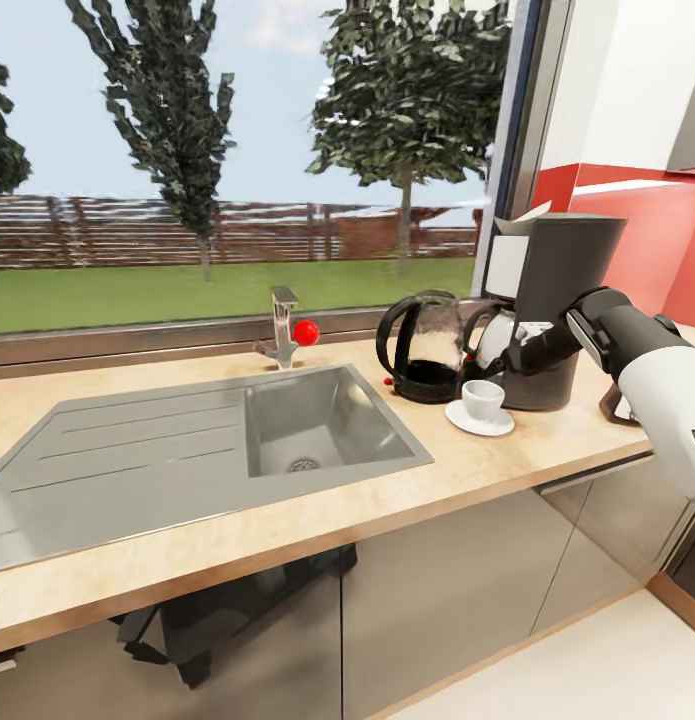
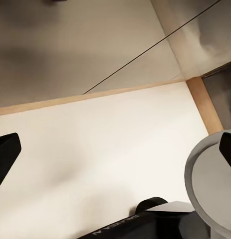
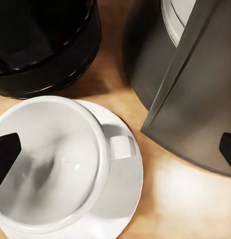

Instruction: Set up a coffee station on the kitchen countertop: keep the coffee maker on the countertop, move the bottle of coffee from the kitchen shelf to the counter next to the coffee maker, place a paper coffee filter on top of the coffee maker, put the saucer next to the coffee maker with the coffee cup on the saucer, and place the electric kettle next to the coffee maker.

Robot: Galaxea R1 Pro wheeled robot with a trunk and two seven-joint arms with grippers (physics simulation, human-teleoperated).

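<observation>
1. I have the right gripper (image 1: 495, 362) out over the countertop (image 1: 287, 520), hanging above the cup (image 1: 483, 398) and just in front of the coffee maker (image 1: 552, 310). Through the right wrist camera the two black fingertips (image 3: 5, 157) sit at opposite edges of the frame with nothing between them, so I read the jaws as spread wide and empty.

2. The cup sits upright on the saucer (image 1: 479, 421), and the saucer lies on the countertop just beside the coffee maker's base. The kettle (image 1: 427, 345) stands on the other side of the cup, close to the coffee maker, its black base (image 3: 55, 64) near the saucer's rim without clearly touching it.

3. The relation I would steer by: the cup lies almost straight below the jaws, its mouth facing up at the wrist camera, and its handle (image 3: 121, 148) points toward the coffee maker's body (image 3: 195, 99). Any descent has the machine close on one side and the kettle on the other, so a straight lift away looks safest to me.

4. A white paper edge (image 1: 527, 213) pokes up at the top of the coffee maker; I think that is the filter, though the head view is too coarse to be sure.

5. The left gripper (image 2: 115, 149) hangs low by the cabinet fronts, over the pale floor (image 2: 105, 159). Its fingertips also show far apart with nothing held. The right arm is plainly the nearer one to the whole group.
</observation>
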